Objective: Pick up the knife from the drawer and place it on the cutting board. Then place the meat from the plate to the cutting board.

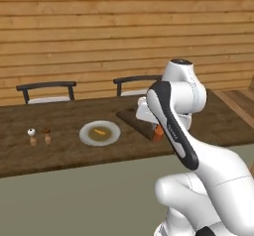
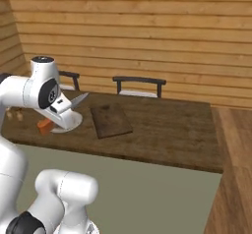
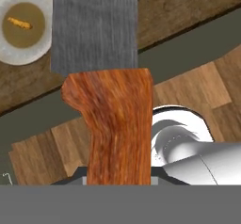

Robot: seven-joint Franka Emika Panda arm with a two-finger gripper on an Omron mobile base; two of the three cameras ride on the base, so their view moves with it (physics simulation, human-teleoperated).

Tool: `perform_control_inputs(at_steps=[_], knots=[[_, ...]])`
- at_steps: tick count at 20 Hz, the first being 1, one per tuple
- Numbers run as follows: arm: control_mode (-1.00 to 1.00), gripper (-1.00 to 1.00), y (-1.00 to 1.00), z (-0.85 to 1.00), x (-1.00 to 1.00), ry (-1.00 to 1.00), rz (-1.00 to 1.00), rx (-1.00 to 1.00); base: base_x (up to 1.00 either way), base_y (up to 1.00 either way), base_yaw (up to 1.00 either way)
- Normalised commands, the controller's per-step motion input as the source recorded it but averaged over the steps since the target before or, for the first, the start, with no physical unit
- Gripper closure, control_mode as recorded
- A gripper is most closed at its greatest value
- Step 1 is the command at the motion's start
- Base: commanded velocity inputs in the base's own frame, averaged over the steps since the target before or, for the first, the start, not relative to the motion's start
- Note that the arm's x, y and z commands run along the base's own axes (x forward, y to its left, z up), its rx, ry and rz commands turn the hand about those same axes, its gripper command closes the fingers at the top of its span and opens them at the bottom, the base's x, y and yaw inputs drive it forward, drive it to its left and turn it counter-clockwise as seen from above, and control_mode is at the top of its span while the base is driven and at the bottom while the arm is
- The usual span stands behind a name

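Holding the knife above the table's near edge: left base view shows only its orange-red handle poking out under the arm's forearm, over the near end of the cutting board. Gripper itself is hidden behind the arm here. Plate sits left of the board on the dark wood table, meat lying in its brownish centre. Two small shakers stand further left; two dark chairs sit behind the table.

Right base view: knife blade points up and right past the wrist, handle end sticking out low left. Cutting board lies flat to the right, apart from the knife. Plate is partly covered by the hand.

Hand view: gripper jaws clenched on the knife handle, grey blade running up the frame. Plate with meat is at top left on the table.
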Motion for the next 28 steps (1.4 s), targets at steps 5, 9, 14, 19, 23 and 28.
perform_control_inputs(at_steps=[5,9,14,19,23,28], knots=[[-1.00,1.00,-0.15,0.00,0.01,0.00,0.02,0.03,0.15,-0.26,0.00],[-1.00,1.00,-0.46,-0.05,0.20,0.01,0.13,0.10,0.00,0.00,0.00],[-1.00,1.00,-0.49,-0.06,0.56,0.03,0.30,-0.12,0.00,0.00,0.00],[-1.00,1.00,-0.57,-0.12,0.71,0.04,0.53,0.00,0.00,0.00,0.00],[-1.00,1.00,-0.53,-0.28,1.00,0.07,0.58,0.00,0.00,0.00,0.00],[-1.00,1.00,-0.15,-0.32,1.00,0.05,0.45,-0.11,0.00,0.00,0.00]])
